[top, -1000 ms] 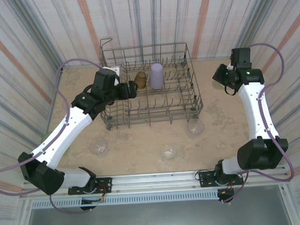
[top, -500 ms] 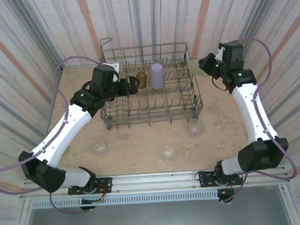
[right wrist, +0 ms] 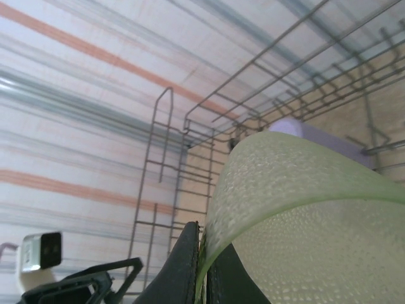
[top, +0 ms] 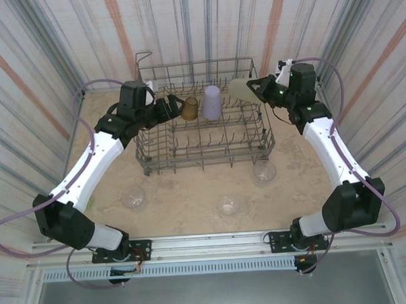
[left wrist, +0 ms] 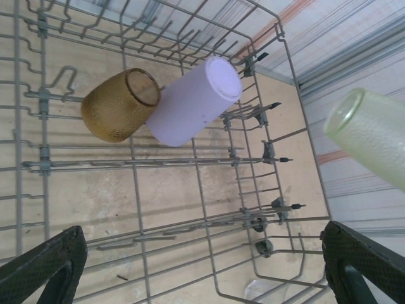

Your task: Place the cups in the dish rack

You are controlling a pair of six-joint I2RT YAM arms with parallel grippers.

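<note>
The right claw (top: pixel 255 89), clenched on the yellow-green cup (top: pixel 240 90), has swung in over the right rim of the dish rack (top: pixel 203 159), nearly loaded, while the left claw (top: pixel 165 108) hangs released beside the amber cup (top: pixel 189 108).

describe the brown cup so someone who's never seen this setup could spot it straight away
Find the grey wire dish rack at the far middle of the table. Two cups sit near its back edge, and the brown cup is the left one. It is amber, see-through, dimpled and short, whereas the lavender cup beside it is smooth, opaque and taller.
</note>
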